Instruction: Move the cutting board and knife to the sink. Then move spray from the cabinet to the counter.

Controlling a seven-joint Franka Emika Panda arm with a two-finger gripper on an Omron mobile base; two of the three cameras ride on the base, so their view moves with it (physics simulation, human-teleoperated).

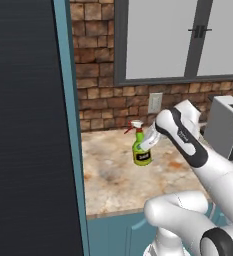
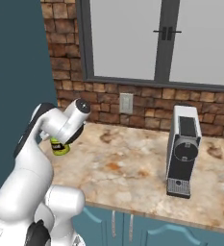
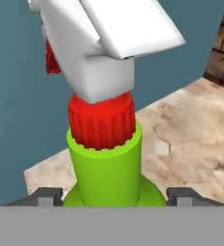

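The green spray (image 1: 142, 152) with its red-and-white trigger head stands upright at the left end of the counter (image 1: 113, 182), base on or just over the stone. My gripper (image 1: 148, 142) reaches it from the right at shoulder height. In the hand view the spray (image 3: 106, 163) sits between my two fingertips (image 3: 50, 195), which press against its shoulders; the gripper (image 3: 114, 194) is shut on it. From the right base view the spray (image 2: 60, 149) peeks out under my wrist. A teal cabinet door (image 1: 70, 100) rises just left of it. The cutting board, knife and sink are out of view.
A grey coffee machine (image 2: 183, 149) stands on the counter (image 2: 128, 178) to the right, also seen as a grey box (image 1: 224, 125). Behind runs a brick wall with an outlet (image 2: 126, 103) and a window (image 2: 147, 38). Bare stone lies between spray and machine.
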